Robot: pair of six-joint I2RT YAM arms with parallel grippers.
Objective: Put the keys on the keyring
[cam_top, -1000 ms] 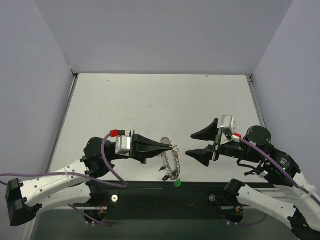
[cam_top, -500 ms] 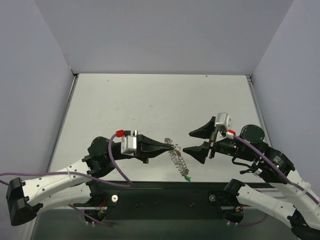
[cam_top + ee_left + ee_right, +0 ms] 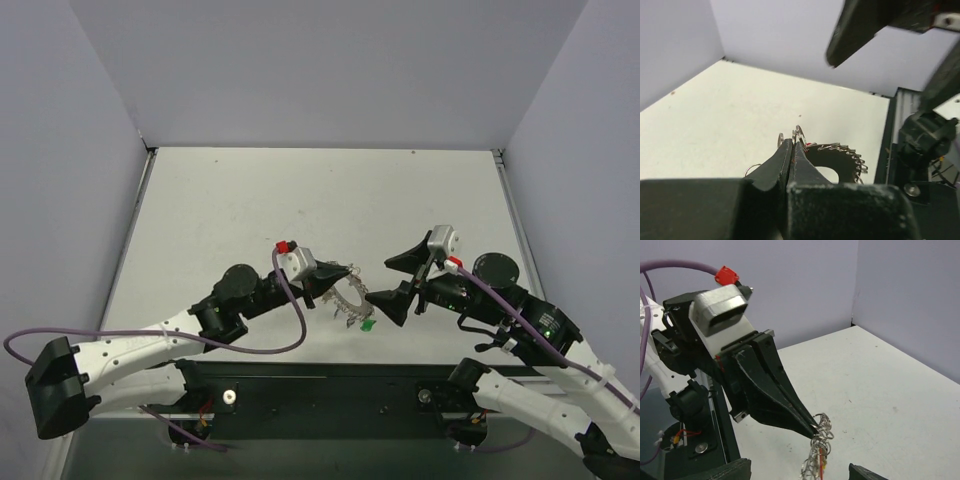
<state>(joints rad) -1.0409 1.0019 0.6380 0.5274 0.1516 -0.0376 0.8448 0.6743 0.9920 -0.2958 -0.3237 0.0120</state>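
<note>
I see my left gripper (image 3: 349, 271) pressed tight together. It is pinching the rim of the big silvery metal keyring (image 3: 348, 303), the one with a frilly edge of little loops. The keyring hangs from those black tips over the flat white desk (image 3: 300, 200). It is close to the desk's near edge, about halfway along it. I cannot tell if its low side touches the desk. A tiny green plastic key tag (image 3: 367, 325) sits at the keyring's near side. A small bit of red (image 3: 821, 466) shows among the loops. My right gripper (image 3: 378, 282) is spread wide with nothing between its fingers. It is just beside the keyring, on the right. It points at the left gripper's tips and does not touch them.
</note>
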